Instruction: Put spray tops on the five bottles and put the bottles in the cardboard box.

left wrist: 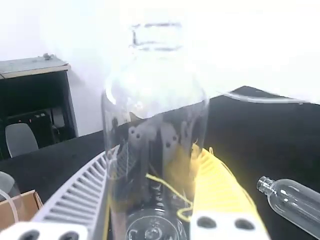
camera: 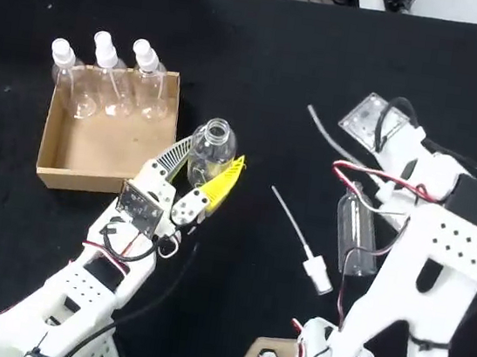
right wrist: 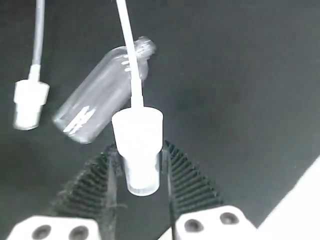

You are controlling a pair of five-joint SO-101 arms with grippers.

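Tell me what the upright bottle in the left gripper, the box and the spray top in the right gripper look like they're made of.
Upright bottle: probably clear plastic, glossy; you see straight through its wall, with bright glints on it.
Cardboard box: brown, matte cardboard with raw-looking edges.
Spray top: white, opaque, smooth, likely moulded plastic; its tube looks thin and pale.

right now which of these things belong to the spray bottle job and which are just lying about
Job: cardboard box; three capped bottles inside it; open bottle in left fingers; spray top in right fingers; lying bottle; loose spray top on the table.
Lying about: grey chair and dark cabinet, in the room behind.
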